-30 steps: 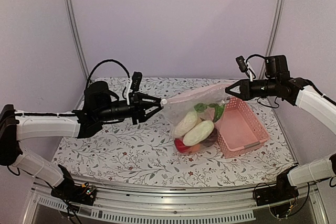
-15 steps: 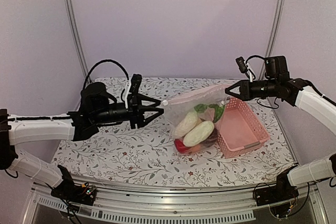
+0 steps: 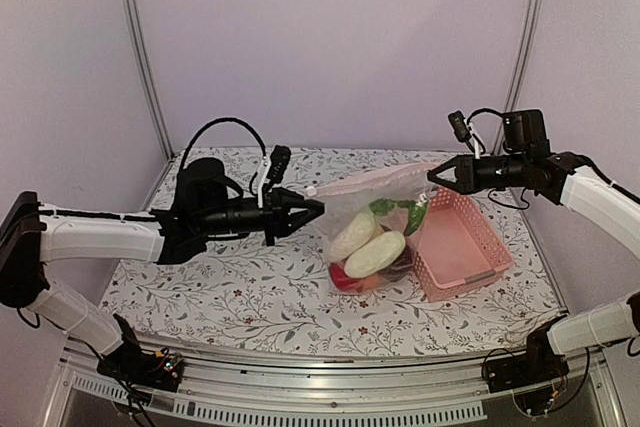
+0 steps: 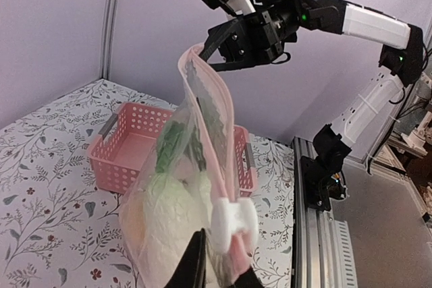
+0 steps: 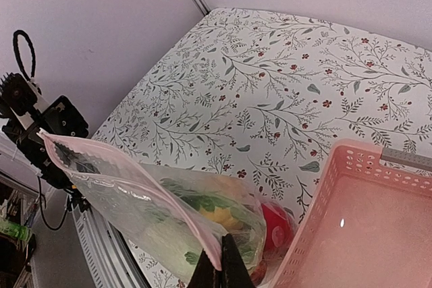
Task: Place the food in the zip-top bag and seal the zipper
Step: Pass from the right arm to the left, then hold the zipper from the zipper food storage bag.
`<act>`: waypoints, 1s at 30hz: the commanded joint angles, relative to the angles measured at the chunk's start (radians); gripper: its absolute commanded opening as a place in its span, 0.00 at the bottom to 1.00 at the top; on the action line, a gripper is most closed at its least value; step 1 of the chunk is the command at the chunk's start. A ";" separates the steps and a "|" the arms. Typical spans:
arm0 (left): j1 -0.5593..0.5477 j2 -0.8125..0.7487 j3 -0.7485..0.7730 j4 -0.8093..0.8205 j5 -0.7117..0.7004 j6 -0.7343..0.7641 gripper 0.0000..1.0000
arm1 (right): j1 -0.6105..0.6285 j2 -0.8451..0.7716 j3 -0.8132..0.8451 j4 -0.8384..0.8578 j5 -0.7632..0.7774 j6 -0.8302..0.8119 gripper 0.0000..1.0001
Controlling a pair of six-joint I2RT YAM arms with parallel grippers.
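Left gripper [image 3: 316, 208] pinches one zipper [image 3: 372, 178] end by the white slider [image 4: 233, 218], right gripper [image 3: 433, 175] clamps the other end, zip-top bag [image 3: 352, 209] hanging stretched between them, food [image 3: 375, 254] inside, pink basket [image 3: 470, 247] below right gripper.

A clear crinkly plastic bag [image 3: 350, 209] is held up between the left gripper [image 3: 318, 205] and right gripper [image 3: 435, 175], its thin pinkish zip strip [image 3: 370, 180] pinched at both ends. White, green and red toy food [image 3: 375, 252] sits inside.
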State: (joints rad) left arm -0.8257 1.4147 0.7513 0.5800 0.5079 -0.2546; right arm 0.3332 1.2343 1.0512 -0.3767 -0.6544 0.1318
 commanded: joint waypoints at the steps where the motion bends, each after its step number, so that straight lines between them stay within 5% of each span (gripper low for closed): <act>1: -0.008 -0.013 0.048 0.007 -0.004 0.011 0.08 | -0.001 0.006 -0.015 0.005 -0.005 0.002 0.00; 4: -0.007 -0.031 0.090 -0.067 -0.002 0.044 0.00 | -0.001 0.002 -0.005 -0.003 -0.007 -0.003 0.00; 7: -0.008 -0.029 0.175 -0.210 0.022 0.106 0.00 | -0.002 0.001 0.095 -0.072 -0.001 -0.036 0.21; 13: -0.011 -0.011 0.327 -0.509 0.064 0.250 0.00 | 0.062 -0.018 0.300 -0.165 0.032 -0.144 0.45; 19: -0.015 0.010 0.448 -0.766 0.100 0.395 0.00 | 0.304 0.070 0.433 -0.243 0.111 -0.261 0.46; 30: -0.018 0.004 0.472 -0.836 0.098 0.416 0.00 | 0.494 0.321 0.581 -0.210 0.088 -0.350 0.42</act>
State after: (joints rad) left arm -0.8295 1.4128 1.1965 -0.2031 0.5953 0.1349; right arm 0.8043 1.5124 1.5566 -0.5812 -0.5583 -0.1768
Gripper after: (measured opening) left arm 0.004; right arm 0.419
